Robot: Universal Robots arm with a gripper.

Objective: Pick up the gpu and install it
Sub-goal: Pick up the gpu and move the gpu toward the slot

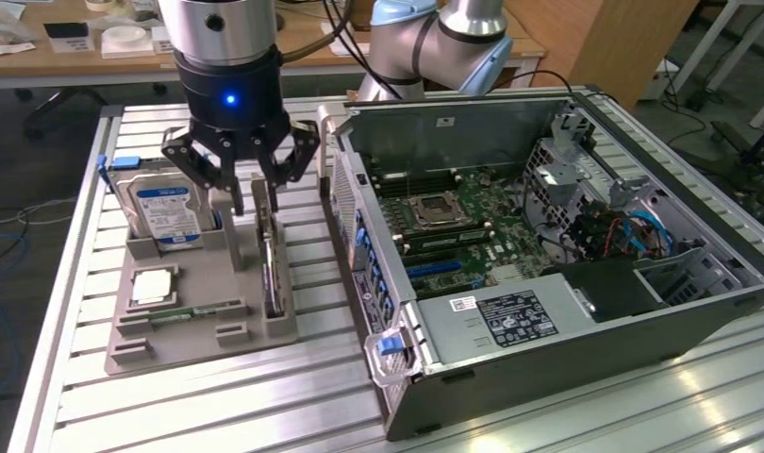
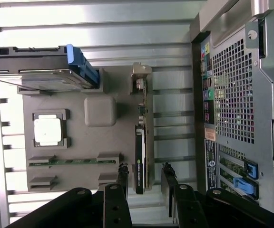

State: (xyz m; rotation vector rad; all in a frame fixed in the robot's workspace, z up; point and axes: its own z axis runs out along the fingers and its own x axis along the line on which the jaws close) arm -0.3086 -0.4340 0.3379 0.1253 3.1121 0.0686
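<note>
No text can be read (hard drive label [image 1: 168, 209] and power supply label [image 1: 517, 318] carry indecipherable print).

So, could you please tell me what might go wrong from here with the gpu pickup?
1. The gripper is open and straddles the gpu, which stands on edge in the grey holder and looks closer to one finger; closing could tilt it.
2. The hard drive stands close by in the same holder; the gripper's linkage might brush it.

A silver table [image 1: 168, 396], probably metal, has long grooves. On it sit a grey tray [image 1: 193, 332] and a big open computer box [image 1: 546, 373], side by side.
</note>
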